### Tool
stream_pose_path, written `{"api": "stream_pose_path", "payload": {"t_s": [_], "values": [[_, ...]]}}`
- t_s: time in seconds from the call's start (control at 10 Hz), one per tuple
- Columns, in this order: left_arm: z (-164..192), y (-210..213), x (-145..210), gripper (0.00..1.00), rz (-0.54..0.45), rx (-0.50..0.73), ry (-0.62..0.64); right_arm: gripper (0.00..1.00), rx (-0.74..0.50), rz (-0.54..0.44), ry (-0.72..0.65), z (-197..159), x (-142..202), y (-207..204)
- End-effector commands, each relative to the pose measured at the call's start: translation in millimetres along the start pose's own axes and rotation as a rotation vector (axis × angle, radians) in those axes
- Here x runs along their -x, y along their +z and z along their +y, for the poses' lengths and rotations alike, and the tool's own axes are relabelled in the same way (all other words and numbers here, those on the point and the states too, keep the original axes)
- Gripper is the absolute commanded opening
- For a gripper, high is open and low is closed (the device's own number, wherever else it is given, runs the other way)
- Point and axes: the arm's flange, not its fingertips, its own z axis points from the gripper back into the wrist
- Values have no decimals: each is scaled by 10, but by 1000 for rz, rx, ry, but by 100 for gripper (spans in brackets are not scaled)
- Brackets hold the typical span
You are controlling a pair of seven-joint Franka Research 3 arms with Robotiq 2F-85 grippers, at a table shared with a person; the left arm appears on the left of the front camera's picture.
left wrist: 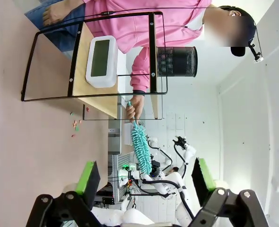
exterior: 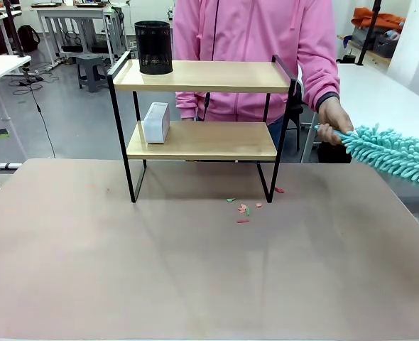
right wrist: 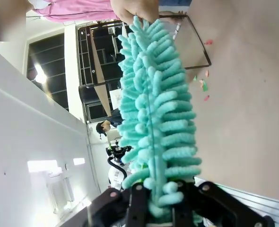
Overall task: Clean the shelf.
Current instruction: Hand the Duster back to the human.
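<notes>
1. The shelf (exterior: 202, 114) stands upright on the counter (exterior: 195, 270), at 12 o'clock from counter centre, near the far edge. It has 2 light wooden boards in a thin black frame.
2. A black mesh cup (exterior: 153, 47) stands at the 9 o'clock end of the top board. A white clock (exterior: 156, 121) stands at the 9 o'clock end of the lower board; in the left wrist view its screen (left wrist: 100, 58) is blank.
3. Small red and green scraps (exterior: 243, 209) lie on the counter just beside the shelf's front leg at the 3 o'clock end.
4. A person in a pink top (exterior: 252, 50) stands behind the shelf. The person's hand (exterior: 334, 121) holds the handle end of a teal duster (exterior: 394, 153) at 3 o'clock from the shelf, clear of it.
5. The duster's fluffy head runs toward the picture's right edge. In the right wrist view the duster (right wrist: 156, 118) lies between the fingers of the right end effector (right wrist: 161, 208). The fingers stand against the fluff, but I cannot tell whether they clamp it or stand loose.
6. The left end effector (left wrist: 146, 182) hangs above the counter with its green-padded fingers (left wrist: 87, 179) wide apart and nothing between them.
</notes>
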Motion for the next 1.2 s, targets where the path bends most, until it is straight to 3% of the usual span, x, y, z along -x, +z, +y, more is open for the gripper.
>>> {"api": "stream_pose_path", "payload": {"t_s": [0.0, 0.1, 0.2, 0.3, 0.4, 0.7, 0.9, 1.1], "values": [[-20, 28, 29, 100, 9, 4, 12, 72, -22, 5, 0, 12, 5, -9], [-20, 28, 29, 100, 9, 4, 12, 72, -22, 3, 5, 17, 8, -4], [-20, 28, 29, 100, 9, 4, 12, 100, -24, 0, 5, 22, 14, 1], [-20, 28, 29, 100, 9, 4, 12, 75, -28, 0, 6, 29, 20, -1], [-20, 28, 29, 100, 9, 4, 12, 100, -31, 2, 8, 35, 25, 2], [-20, 28, 29, 100, 9, 4, 12, 100, -10, 1, 22, 96, 85, -26], [0, 0, 0, 100, 0, 0, 0, 100, -18, 69, 80, 271, 227, -185], [-145, -414, 459, 100, 292, -9, -26, 100, -14, 183, 155, 498, 487, -533]]}}
